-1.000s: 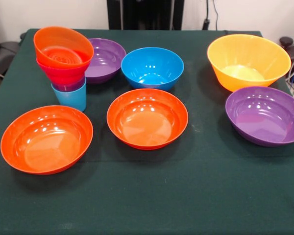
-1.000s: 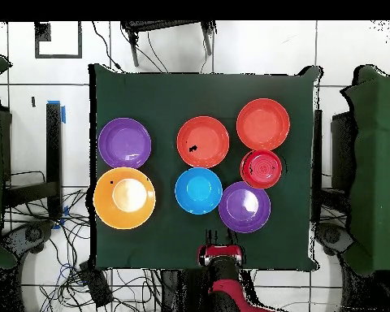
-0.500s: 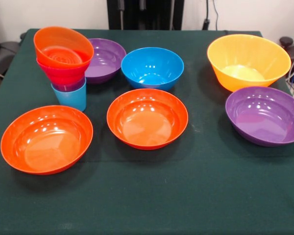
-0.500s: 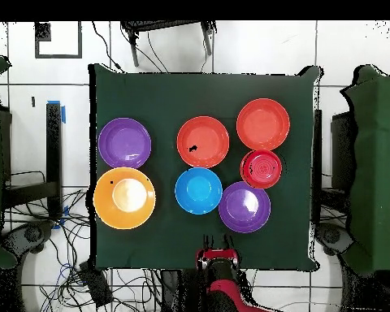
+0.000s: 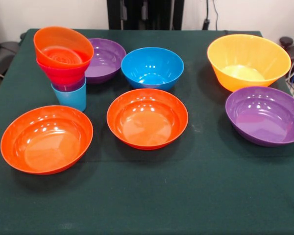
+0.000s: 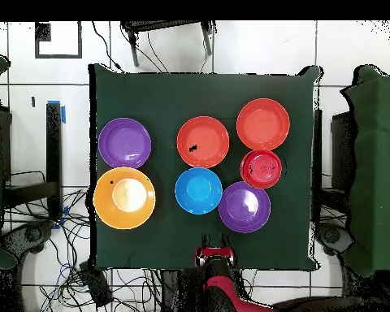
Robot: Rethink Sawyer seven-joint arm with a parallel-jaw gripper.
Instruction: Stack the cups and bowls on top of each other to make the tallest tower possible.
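Note:
The tower stands at the left rear of the table: a light blue cup lowest, a purple cup in it, then a small pink bowl and a small orange bowl that leans. Loose around it lie a blue bowl, two purple bowls, two orange-red bowls and a deep yellow-orange bowl. In the overhead view my gripper hovers at the table's edge by the base, open and empty, just short of a purple bowl.
A dark green cloth covers the table, with a broad bare strip along its front. Cables trail on the floor beside the table. Dark chairs stand at both sides.
The bowls and the tower have not moved. My gripper has come down some way at the table's edge and shifted a little across.

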